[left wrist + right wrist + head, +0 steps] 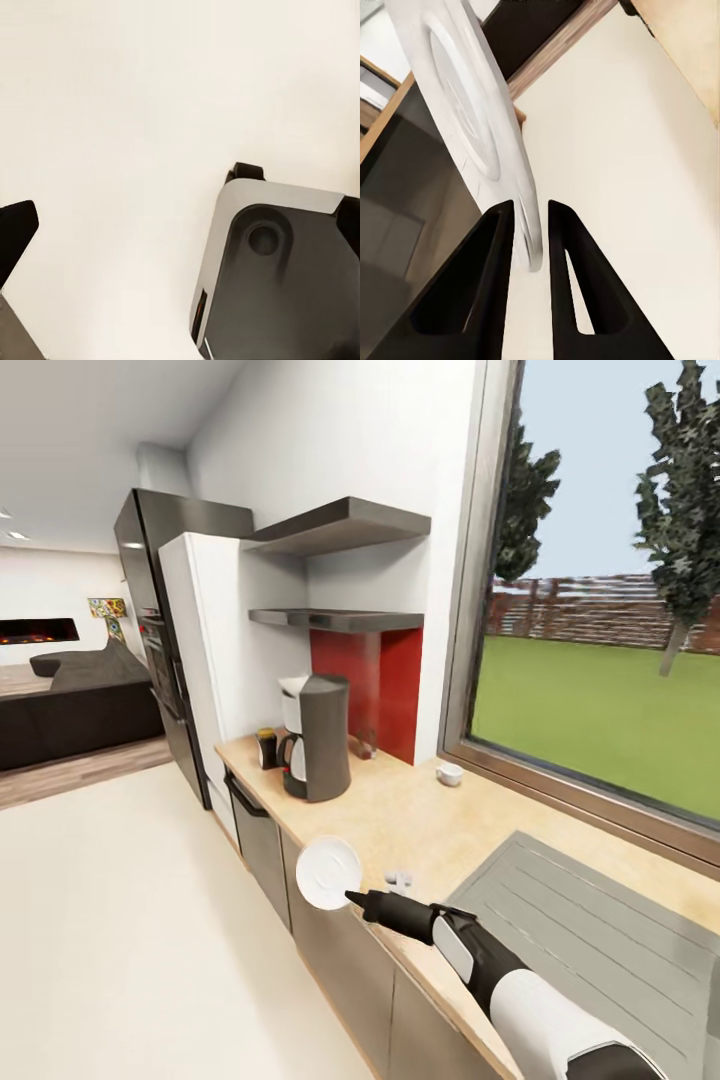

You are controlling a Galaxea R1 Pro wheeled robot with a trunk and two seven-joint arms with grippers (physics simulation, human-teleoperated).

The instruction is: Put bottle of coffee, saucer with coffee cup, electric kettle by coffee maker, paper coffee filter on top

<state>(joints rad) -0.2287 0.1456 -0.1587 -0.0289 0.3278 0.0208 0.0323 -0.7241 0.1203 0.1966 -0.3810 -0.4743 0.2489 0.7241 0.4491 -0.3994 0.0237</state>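
The saucer [327,872] is gripped at its rim by the right gripper [352,898], nothing on it; the left gripper's state cannot be told.

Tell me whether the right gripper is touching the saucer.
Touching. In the right wrist view the two black fingers close on the rim of the saucer, which sits pinched between them. The head view agrees: the right gripper meets the saucer's edge.
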